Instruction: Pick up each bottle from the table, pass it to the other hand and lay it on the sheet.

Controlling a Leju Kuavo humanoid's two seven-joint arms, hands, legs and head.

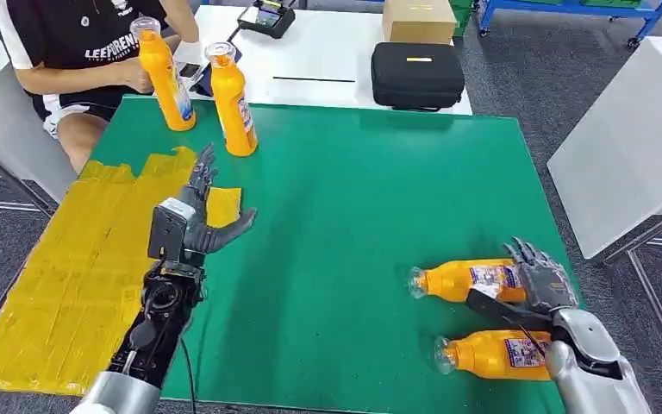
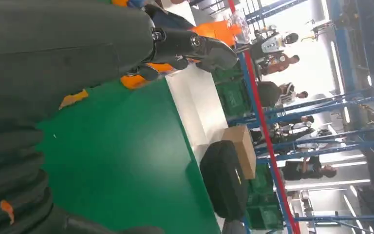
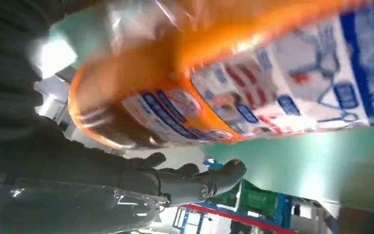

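Nearest, at lower right, the right hand (image 1: 541,280) is open at the labelled end of a lying bottle (image 1: 461,280) on the desk (image 1: 353,216); rigid, likely slippery plastic, best gripped mid-body. Farther, centre-left, the left hand (image 1: 202,216) is spread, empty.

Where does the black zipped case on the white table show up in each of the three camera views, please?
Head view: the black case lies at the top, right of centre, on the white table beyond the green mat.
Left wrist view: the case is at lower centre-right, next to the cardboard box.
Right wrist view: I cannot make it out.
Shared landmark: the cardboard box beside the case.
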